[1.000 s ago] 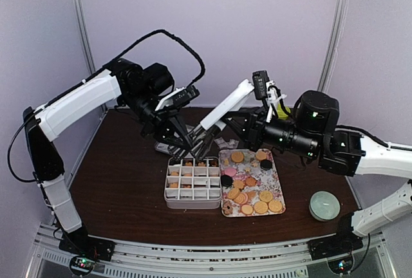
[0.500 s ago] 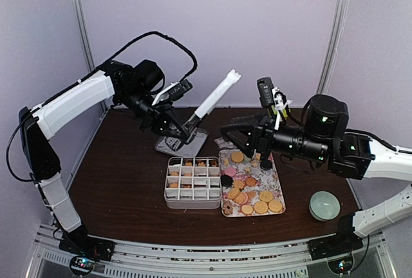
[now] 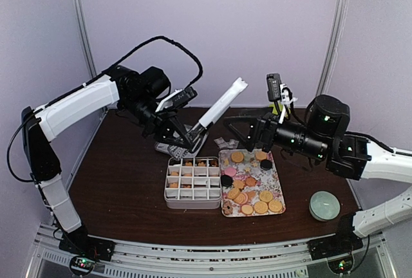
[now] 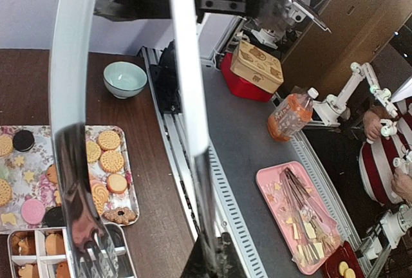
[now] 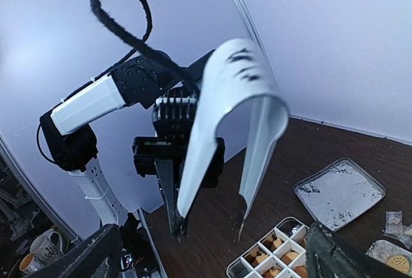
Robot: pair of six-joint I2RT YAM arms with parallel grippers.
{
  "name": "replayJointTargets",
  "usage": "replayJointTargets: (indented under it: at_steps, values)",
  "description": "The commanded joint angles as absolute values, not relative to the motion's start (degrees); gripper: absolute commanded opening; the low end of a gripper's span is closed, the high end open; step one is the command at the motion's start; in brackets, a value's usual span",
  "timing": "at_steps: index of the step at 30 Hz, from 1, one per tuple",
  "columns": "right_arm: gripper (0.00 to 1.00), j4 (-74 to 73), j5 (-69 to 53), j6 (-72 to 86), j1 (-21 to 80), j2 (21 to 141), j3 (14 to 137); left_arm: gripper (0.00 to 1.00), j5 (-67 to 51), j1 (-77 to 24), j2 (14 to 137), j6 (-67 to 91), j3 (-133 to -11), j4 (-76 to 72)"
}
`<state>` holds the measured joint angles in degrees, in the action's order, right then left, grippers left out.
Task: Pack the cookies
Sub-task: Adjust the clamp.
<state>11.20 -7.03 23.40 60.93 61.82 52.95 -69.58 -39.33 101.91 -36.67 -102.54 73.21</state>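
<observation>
The left arm reached from the table's [image 3: 122, 188] left edge toward its middle, wrist bent down. The left gripper [image 3: 186, 139] was clamped on the tongs [image 3: 222, 105] near their tips, and the tongs slanted up and to the right above the far edge of the divided box [image 3: 166, 191].

The right arm came in from the right edge with its forearm nearly level. The right gripper [image 3: 237, 132] had its fingers spread wide and held nothing. A second before, it had been closed on the tongs beside the left gripper; since then it had let go and drawn back to the right, leaving a clear gap.

The cookies [image 3: 248, 197] lay on the floral tray [image 3: 277, 174] near the table's middle, touching the box's right side. A few pieces sat in the box's far and left compartments.

Off the table, the print on a yellow box [image 4: 257, 65] was too small to read.
</observation>
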Motion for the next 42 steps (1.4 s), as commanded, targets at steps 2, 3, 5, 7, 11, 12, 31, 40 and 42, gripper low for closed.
replayJointTargets:
  at_steps: [2,3,5,7,11,12,31,40,42]
  values:
    - [0.99,15.68,-15.71,25.86,58.84,65.12,55.54,0.00,-70.48,-41.63,101.27,-41.52,-104.48,75.71]
    - [0.98,15.54,-16.97,25.86,58.73,66.42,56.41,0.00,-70.34,-41.73,101.45,-41.52,-104.62,75.68]
    - [0.96,15.62,-19.57,26.55,58.67,68.36,57.99,0.00,-70.35,-41.83,101.91,-41.36,-105.11,75.74]
    - [0.90,15.16,-21.62,27.49,58.55,70.15,59.38,0.00,-70.28,-41.84,102.12,-41.39,-105.52,75.70]
    - [0.78,14.68,-24.78,28.93,58.38,72.39,60.76,0.00,-69.62,-41.84,102.22,-41.48,-105.70,75.60]
    - [0.75,14.68,-25.27,29.25,58.29,72.58,60.83,0.00,-69.62,-41.84,102.22,-41.41,-105.59,75.59]
    - [0.71,25.44,-29.24,35.08,54.45,70.92,54.02,0.00,-75.64,-41.92,102.43,-42.85,-107.27,79.70]
    - [0.54,24.24,-16.07,30.24,56.79,65.91,47.01,0.00,-80.92,-41.92,103.39,-41.27,-109.46,80.95]
    - [0.54,23.40,-15.05,28.63,57.98,67.95,49.88,0.00,-81.71,-41.89,103.67,-40.84,-109.70,80.97]
